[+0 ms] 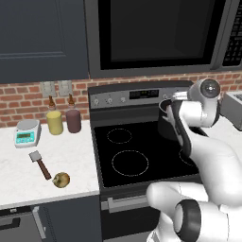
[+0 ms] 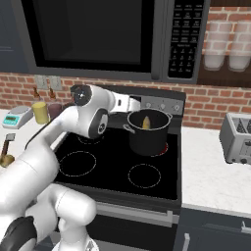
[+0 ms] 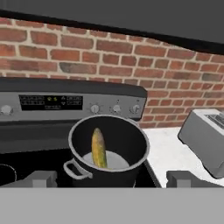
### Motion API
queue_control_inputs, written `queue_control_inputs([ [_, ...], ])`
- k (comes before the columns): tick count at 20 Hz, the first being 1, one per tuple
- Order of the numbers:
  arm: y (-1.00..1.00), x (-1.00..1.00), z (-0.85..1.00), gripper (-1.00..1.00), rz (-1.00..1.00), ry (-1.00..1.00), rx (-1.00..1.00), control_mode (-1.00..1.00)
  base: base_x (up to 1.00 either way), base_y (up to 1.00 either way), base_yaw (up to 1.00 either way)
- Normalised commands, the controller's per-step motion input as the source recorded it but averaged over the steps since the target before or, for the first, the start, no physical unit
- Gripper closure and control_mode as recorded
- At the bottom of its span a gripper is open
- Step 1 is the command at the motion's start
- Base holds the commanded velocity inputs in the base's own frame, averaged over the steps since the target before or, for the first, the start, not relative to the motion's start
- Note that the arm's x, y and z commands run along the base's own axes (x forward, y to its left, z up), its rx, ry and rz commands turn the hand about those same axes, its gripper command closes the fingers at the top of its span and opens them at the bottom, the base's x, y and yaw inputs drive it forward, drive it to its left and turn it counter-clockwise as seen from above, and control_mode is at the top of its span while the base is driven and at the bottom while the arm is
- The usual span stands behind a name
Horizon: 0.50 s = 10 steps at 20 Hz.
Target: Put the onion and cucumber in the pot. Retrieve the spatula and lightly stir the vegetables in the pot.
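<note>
Jaws spread wide and empty, the gripper (image 3: 112, 178) hovers just above the pot (image 3: 109, 151) on the stove's back right burner. Cucumber (image 3: 99, 148), yellowish-green and tapered, leans inside. Onion (image 1: 61, 179) next: tan, shiny, near the counter's front edge, seemingly touching the spatula (image 1: 39, 163). Best descend squarely so it won't roll.

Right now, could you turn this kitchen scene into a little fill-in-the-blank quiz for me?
1. The cucumber stands leaning inside the ____ on the stove.
2. The onion lies on the white counter, just beside the handle end of the ____.
3. The pot sits on the stove's back ____ burner.
4. The gripper's jaws are ____, holding nothing.

Missing words: pot; spatula; right; open
</note>
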Motion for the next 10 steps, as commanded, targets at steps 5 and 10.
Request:
queue_control_inputs([
  [5,0.78,-0.60,0.90,-1.00,0.01,0.43,0.13,-1.00,0.00,0.00,0.00],
  [10,0.97,-0.61,0.15,-1.00,0.02,0.41,0.04,-1.00,0.00,0.00,0.00],
])
